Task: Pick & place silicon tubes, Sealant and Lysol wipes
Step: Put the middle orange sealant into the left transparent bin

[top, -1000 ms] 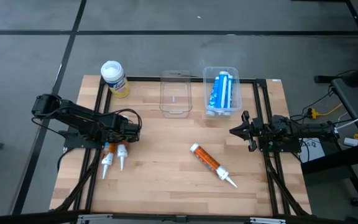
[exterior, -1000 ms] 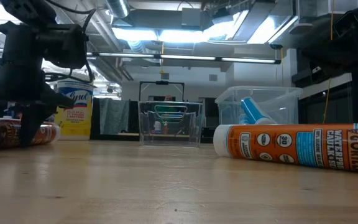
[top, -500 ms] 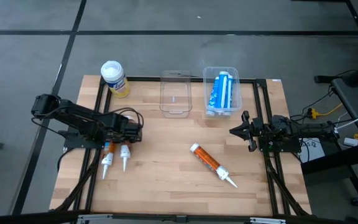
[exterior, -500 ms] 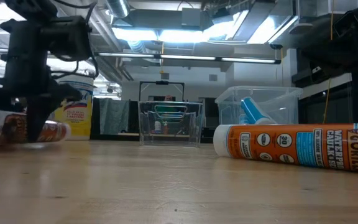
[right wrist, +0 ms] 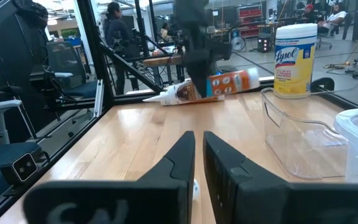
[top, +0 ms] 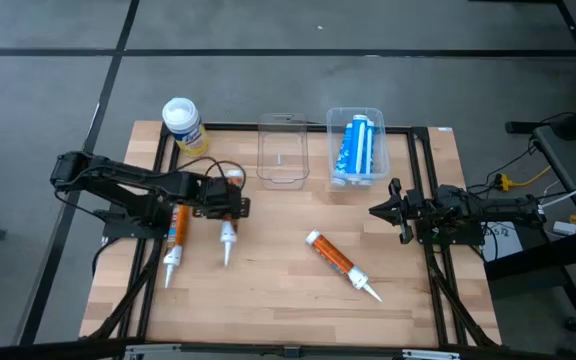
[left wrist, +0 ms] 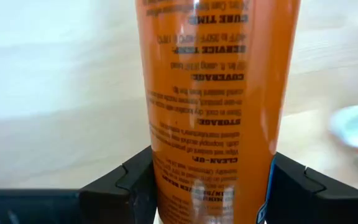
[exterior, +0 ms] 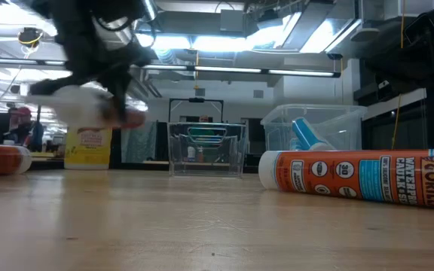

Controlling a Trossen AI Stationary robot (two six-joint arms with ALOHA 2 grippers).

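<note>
An orange sealant tube (top: 227,232) with a white nozzle hangs above the wooden table (top: 268,300), with my left gripper (top: 226,207) shut on it. A second orange tube (top: 176,232) lies flat at the table's left. A third one (top: 339,264) lies right of the middle. The Lysol wipes (top: 183,125), a yellow canister with a white lid, stand upright at the far left corner. My right gripper (top: 380,211) waits shut at the table's right side, holding nothing. My left gripper pinches the middle of the tube's orange body (left wrist: 166,155) between its two fingers (left wrist: 126,186). The fingers come from above, slanting down, and lie across the tube. The tube is lifted clear of the table, and its nozzle (top: 225,258) points toward the near edge.
An empty clear bin (top: 283,150) stands at the far middle. Beside it on the right, another clear bin (top: 330,118) holds blue and white tubes (top: 356,145). Bare wood lies along the near edge. People and workshop gear show beyond the table.
My left gripper has risen and gone toward the table's right with one of the two tubes that lay side by side. That tube is now lifted clear, and its nozzle still points to the near edge. The other tube has stayed in place.
</note>
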